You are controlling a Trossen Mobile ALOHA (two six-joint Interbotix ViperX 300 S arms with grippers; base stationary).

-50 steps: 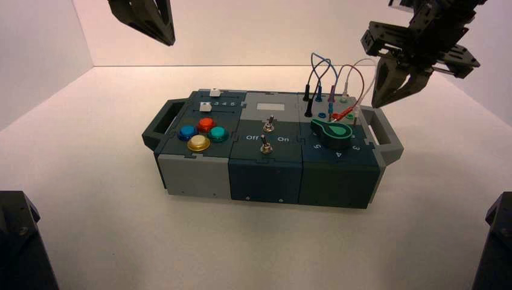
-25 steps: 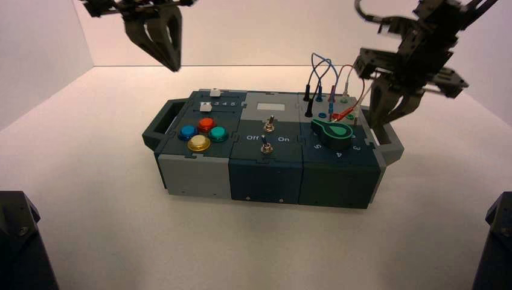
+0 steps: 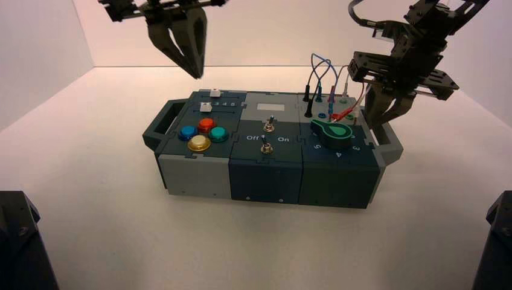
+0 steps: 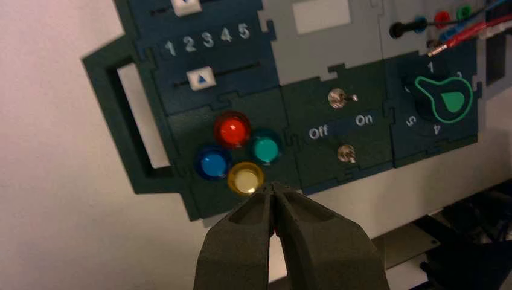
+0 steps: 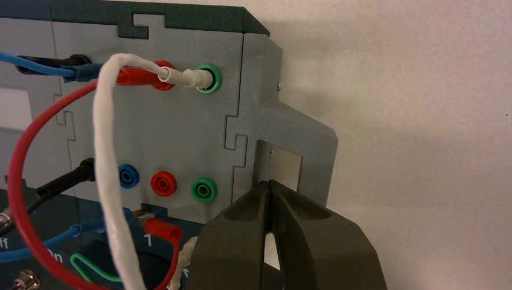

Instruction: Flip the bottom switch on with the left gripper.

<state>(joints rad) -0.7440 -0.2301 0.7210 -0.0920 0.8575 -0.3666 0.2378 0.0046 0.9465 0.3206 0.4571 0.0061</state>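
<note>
Pincers closing in on the box

Left pincer [image 3: 192,67], fingertips pressed together into a wedge, has come down and inward over the last second; it now hangs above the box's [image 3: 199,180] back left corner, over the sliders, well apart from the bottom switch [image 4: 346,154]. That switch sits in the middle panel just below the "Off"/"On" lettering, nearest the front edge, untouched. Right pincer [image 3: 379,116], also pinched tight, has dropped beside the right handle [image 3: 389,136]. My judgement: the approach is underway, the flip not yet begun.
</note>
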